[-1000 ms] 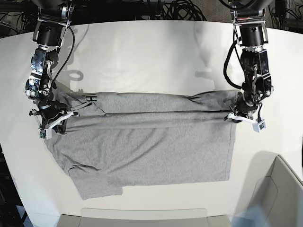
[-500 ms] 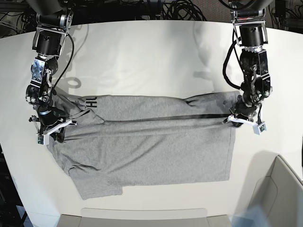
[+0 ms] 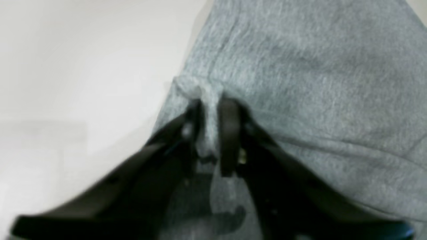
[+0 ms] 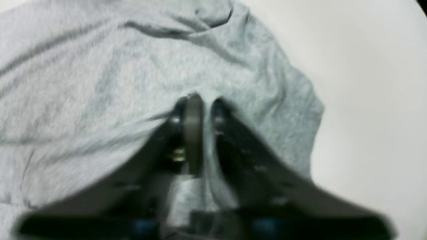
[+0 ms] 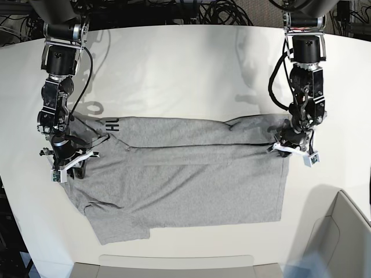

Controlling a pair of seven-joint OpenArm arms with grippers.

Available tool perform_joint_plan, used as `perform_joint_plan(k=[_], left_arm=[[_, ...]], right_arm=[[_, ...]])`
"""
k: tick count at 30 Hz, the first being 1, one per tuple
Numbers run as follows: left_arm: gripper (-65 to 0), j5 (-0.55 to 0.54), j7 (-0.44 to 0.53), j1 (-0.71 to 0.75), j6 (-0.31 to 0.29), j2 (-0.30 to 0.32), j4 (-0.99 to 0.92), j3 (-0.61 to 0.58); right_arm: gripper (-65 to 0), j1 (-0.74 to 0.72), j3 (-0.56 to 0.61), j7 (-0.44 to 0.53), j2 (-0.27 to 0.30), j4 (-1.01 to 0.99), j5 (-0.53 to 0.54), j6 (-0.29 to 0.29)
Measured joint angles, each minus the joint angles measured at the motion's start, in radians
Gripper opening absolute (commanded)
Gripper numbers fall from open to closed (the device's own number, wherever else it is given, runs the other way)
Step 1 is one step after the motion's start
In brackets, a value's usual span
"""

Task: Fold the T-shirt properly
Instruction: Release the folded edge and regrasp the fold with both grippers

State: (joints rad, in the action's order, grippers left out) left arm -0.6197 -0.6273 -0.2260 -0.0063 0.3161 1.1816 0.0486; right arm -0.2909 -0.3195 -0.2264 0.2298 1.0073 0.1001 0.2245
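Note:
The heather-grey T-shirt (image 5: 185, 179) lies spread on the white table, its far edge folded over towards the middle. Black lettering (image 5: 111, 124) shows at its far left corner. In the base view my right gripper (image 5: 68, 162) sits low at the shirt's left end and my left gripper (image 5: 293, 149) at its right end. The left wrist view shows the left gripper (image 3: 210, 113) with a raised ridge of the T-shirt (image 3: 317, 83) between its narrowly parted fingers. The right gripper (image 4: 204, 106) pinches a fold of the T-shirt (image 4: 83, 66) in the same way.
A grey bin (image 5: 342, 237) stands at the near right corner. A grey tray edge (image 5: 174, 266) runs along the table's front. Black cables (image 5: 220, 11) hang behind the far edge. Bare white table (image 5: 174, 69) stretches beyond the shirt.
Both grippers have come down with the folded edge, and that layer now lies flatter on the shirt. The lettering at the left corner shows more. The right-hand gripper in the base view has shifted slightly inward.

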Motion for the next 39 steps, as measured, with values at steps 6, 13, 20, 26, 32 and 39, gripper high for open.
perform_joint_plan(k=[6, 13, 20, 26, 32, 39], left_arm=[[-41.0, -0.001, -0.002, 0.051, -0.009, 0.001, 0.181, -0.003], [-41.0, 0.001, -0.015, 0.12, -0.003, 0.002, 0.254, 0.0], [-41.0, 0.0, -0.021, 0.207, -0.001, 0.001, 0.308, 0.0], [-41.0, -0.001, -0.014, 0.204, -0.005, 0.0, 0.326, 0.0], [-41.0, -0.001, -0.014, 0.208, -0.005, 0.0, 0.323, 0.0], [-41.0, 0.0, -0.013, 0.216, -0.001, 0.003, 0.325, 0.0]], right_arm=[[-37.0, 0.023, -0.013, 0.001, 0.004, 0.112, 0.0, 0.001], [-37.1, 0.094, -0.203, -0.226, -0.044, 0.351, 0.045, 0.006], [-37.1, 0.241, -0.523, -0.567, -0.024, 0.5, 0.217, 0.236], [-37.1, 0.293, -0.621, -0.578, -0.025, 0.415, 0.238, 0.362], [-37.1, 0.251, -0.62, -0.589, -0.001, 0.226, 0.214, 0.409], [-37.1, 0.2, -0.537, -0.444, 0.026, 0.085, 0.241, 0.411]])
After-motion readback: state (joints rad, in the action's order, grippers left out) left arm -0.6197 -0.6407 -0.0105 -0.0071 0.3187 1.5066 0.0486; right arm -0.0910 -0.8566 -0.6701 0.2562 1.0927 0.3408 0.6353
